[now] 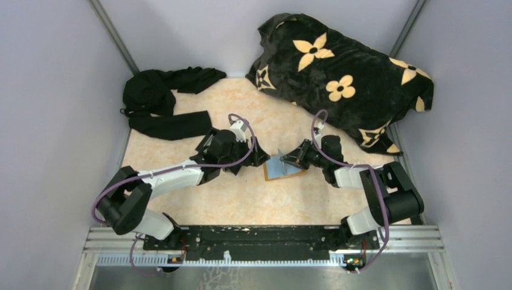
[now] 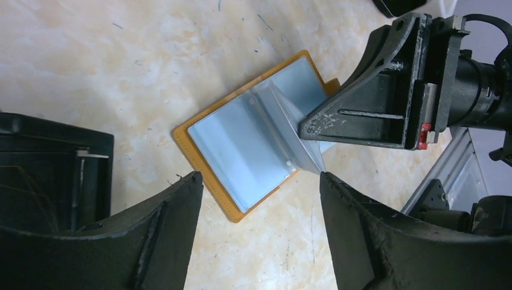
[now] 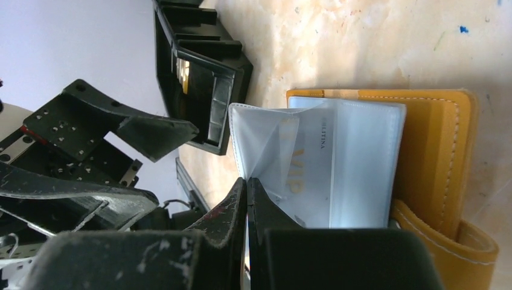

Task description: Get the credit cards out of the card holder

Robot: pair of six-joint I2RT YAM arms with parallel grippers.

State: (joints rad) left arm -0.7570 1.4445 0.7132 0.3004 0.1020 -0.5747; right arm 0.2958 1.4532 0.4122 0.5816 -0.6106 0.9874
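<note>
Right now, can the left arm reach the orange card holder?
Probably yes. The left gripper hovers open close to the card holder, nothing between them; the right gripper pinches a clear sleeve at the other side.

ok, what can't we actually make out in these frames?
1. Card count: right wrist view shows one credit card, lettered VIP; the layered clear sleeve hides any others.
2. Pinch: the right gripper is shut on the clear sleeve; its own fingers hide whether they also grip the card inside.
3. Top view: card holder too small, crowded between right and left gripper.
</note>
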